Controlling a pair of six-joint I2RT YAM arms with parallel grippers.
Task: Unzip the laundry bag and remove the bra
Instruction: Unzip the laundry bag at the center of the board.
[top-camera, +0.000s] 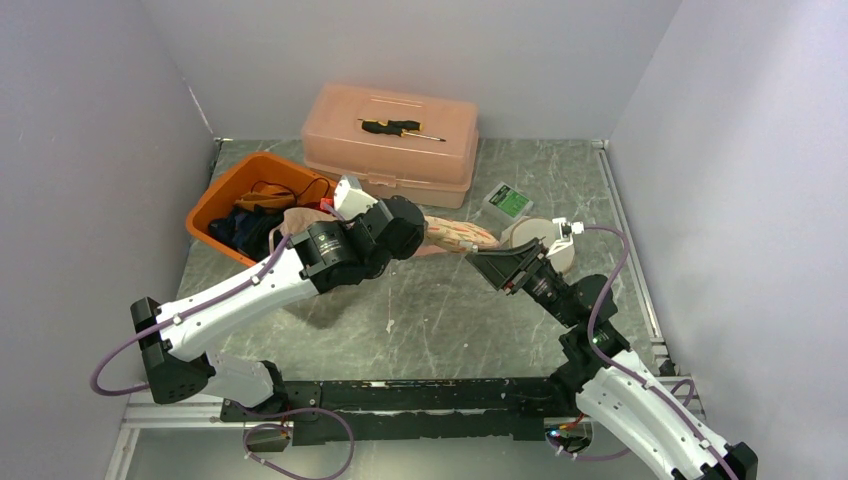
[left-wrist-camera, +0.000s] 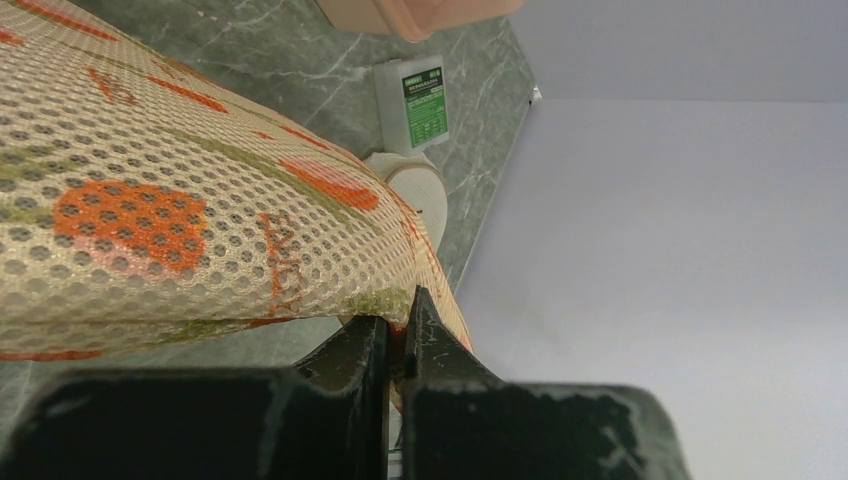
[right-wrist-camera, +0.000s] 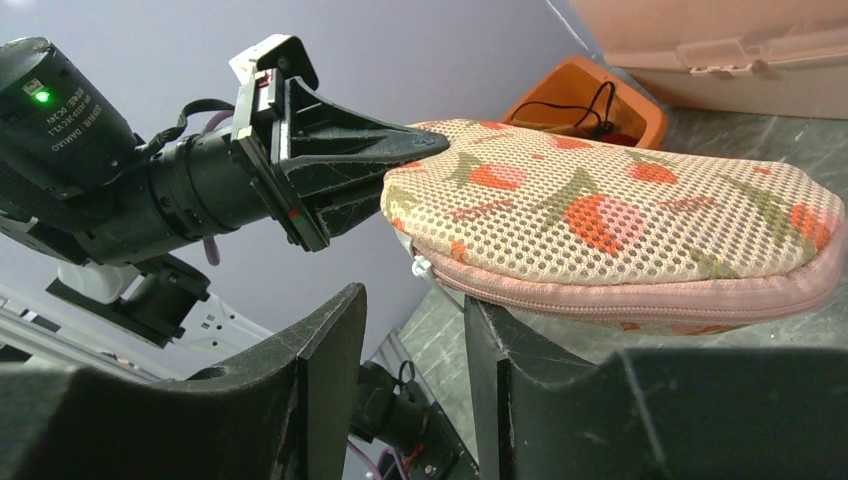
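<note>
One end of the mesh bag (right-wrist-camera: 620, 215) is pinched in my left claw (left-wrist-camera: 400, 322), right claw (right-wrist-camera: 412, 300) hangs open by the zipper (right-wrist-camera: 620, 302)

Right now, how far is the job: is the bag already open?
Done: the left gripper pinches one end of the laundry bag, holding it up. In hand: the right gripper, open, sits at the zipper pull. Left: the zipper looks shut all along, so unzipping and taking out the bra remain.

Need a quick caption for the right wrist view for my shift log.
Left tool pinches one end of the mesh laundry bag; open right tool sits just below its closed pink zipper.
</note>
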